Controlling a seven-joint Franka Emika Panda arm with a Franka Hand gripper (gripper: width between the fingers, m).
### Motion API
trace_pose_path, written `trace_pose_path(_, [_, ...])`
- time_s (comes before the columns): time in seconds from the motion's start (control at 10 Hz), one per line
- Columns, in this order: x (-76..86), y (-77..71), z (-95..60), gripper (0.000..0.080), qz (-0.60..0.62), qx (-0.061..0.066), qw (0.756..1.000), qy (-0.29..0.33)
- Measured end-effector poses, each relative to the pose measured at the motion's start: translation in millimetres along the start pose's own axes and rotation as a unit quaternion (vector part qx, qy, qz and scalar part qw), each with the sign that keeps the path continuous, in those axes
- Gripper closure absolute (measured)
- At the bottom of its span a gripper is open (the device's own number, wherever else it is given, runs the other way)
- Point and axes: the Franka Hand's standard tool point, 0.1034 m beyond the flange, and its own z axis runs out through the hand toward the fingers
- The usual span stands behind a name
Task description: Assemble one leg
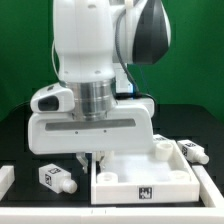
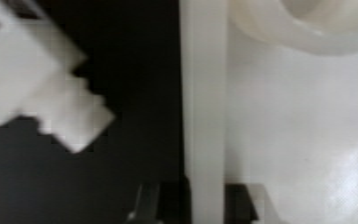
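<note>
— At the gripper (image 1: pixel 90 158) (image 2: pixel 202 203) itself, what do the fingers (image 2: pixel 158 203) have?

— The rim (image 2: pixel 202 100) of the large white panel (image 1: pixel 170 180) (image 2: pixel 300 130). In the wrist view one dark fingertip sits on each side of that raised wall, with no gap showing, so the gripper is clamped on the rim. In the exterior view the fingers come straight down onto the panel's corner at the exterior view's left.

— And inside the panel?

— Pale floor on one side of the gripped wall, and a round boss (image 2: pixel 309 30) standing in it further along from the fingers. The panel's front wall carries a black-and-white tag (image 1: pixel 147 193).

— Where is the leg (image 1: pixel 55 178) (image 2: pixel 43 85)?

— It is not in the gripper. It lies on the black surface (image 1: pixel 20 140) (image 2: pixel 123 170) outside the panel, near the gripper and across the gripped rim from the panel's floor. In the exterior view it sits just off the panel's corner, toward the exterior view's left, with a tag on its side. In the wrist view it is blurred, a white blocky shape with a stepped edge.

— Any other parts?

— A second leg (image 1: pixel 192 152) lies beyond the panel's far side, well apart from the gripper, at the exterior view's right. A white piece (image 1: pixel 5 178) shows at the exterior view's left edge, cut off by the frame, and what it is cannot be told.
</note>
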Motion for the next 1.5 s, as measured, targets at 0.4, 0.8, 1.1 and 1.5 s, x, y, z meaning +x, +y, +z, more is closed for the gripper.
trace_pose_path(0.4, [2.7,-23.4,31.2,0.0752,0.032,-0.013,0.999,0.004])
trace_pose_path(0.8, [2.9,-23.1,33.3,0.0676,0.026,-0.024,0.999,0.018])
trace_pose_path(1.1, [-2.7,-24.7,17.2,0.0359,0.03,-0.019,0.999,-0.002])
trace_pose_path(1.5, [-35.7,-74.3,-43.7,0.0154,0.03,-0.006,1.0,-0.005])
